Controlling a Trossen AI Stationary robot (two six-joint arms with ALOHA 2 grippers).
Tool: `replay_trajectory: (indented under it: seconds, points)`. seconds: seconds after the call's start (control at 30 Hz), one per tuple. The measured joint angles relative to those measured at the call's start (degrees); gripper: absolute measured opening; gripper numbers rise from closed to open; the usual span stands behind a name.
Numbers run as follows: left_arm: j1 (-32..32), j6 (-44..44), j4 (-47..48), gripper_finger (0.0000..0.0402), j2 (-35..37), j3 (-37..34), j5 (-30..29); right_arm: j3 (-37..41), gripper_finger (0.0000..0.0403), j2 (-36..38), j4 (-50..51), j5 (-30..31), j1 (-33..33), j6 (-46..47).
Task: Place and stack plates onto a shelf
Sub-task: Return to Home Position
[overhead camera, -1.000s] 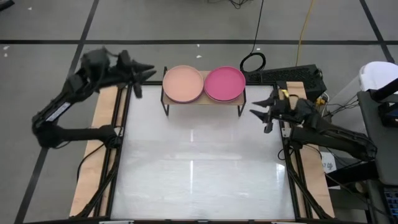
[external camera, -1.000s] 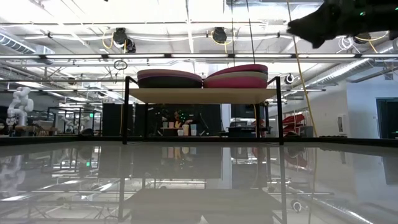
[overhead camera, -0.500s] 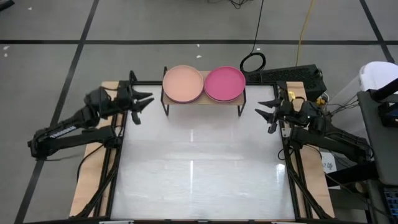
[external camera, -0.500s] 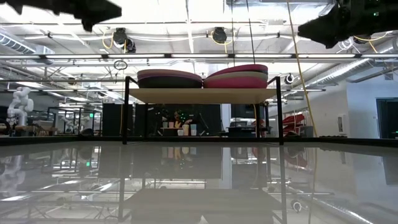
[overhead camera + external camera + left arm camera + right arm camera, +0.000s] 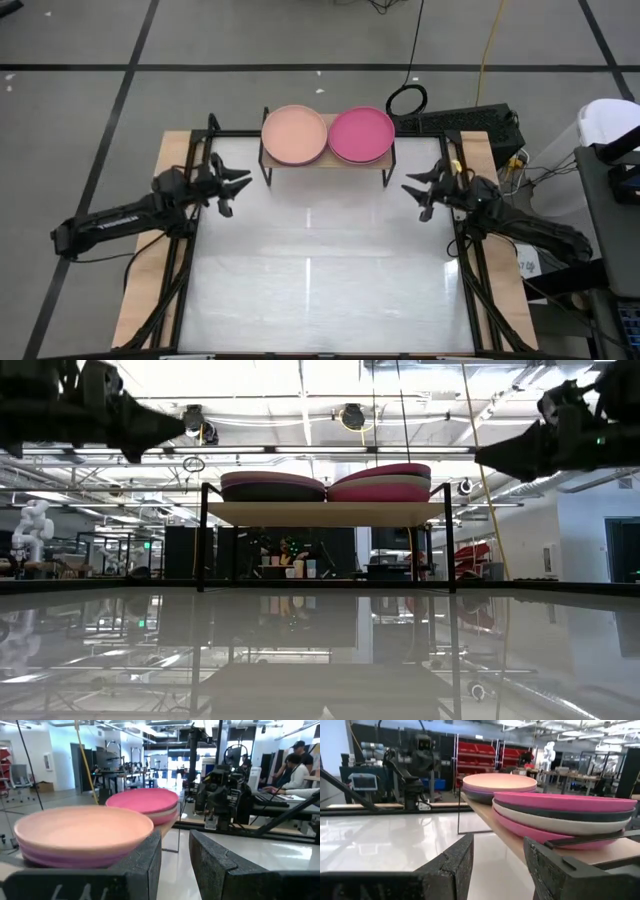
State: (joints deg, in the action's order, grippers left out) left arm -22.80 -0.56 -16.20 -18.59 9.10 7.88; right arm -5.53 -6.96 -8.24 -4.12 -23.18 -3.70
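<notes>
Left hand (image 5: 238, 190) and right hand (image 5: 415, 196): partly open, holding nothing.
Both hang over the desk (image 5: 310, 270) side edges, apart from the shelf (image 5: 325, 513) of plates (image 5: 295, 135).

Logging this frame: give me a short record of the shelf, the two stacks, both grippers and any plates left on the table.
Shelf: at the far edge of the table, two plate stacks side by side
Left stack: peach plate on top, purple plate beneath
Right stack: pink plate on top, black plate and cream plate below
Left gripper: over the table's left side, fingers open, empty
Right gripper: over the table's right side, fingers open, empty
Plates off the shelf: none in view
</notes>
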Motion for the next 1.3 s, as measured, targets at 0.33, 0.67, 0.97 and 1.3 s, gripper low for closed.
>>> replay_trajectory:
  seconds: [0.33, 0.67, 0.97, 1.3]
  points:
    - [0.8, -1.1, -5.9, 0.0106, -0.2, -8.6, -0.4, 4.4, 0.0153, 0.3, -4.0, 1.2, 0.0, 1.4]
    - [2.3, 0.4, -4.9, 0.0106, -0.1, -8.6, -0.4, 4.5, 0.0153, 0.4, -1.3, 1.3, 0.0, 1.5]
    - [2.3, 0.3, -4.9, 0.0106, -0.1, -8.5, -0.4, 4.6, 0.0153, 0.3, 4.1, 1.1, 0.0, 1.6]
    - [2.3, 0.3, -4.9, 0.0106, -0.1, -8.5, -0.4, 4.7, 0.0153, 0.3, 2.5, 1.1, 0.0, 1.6]
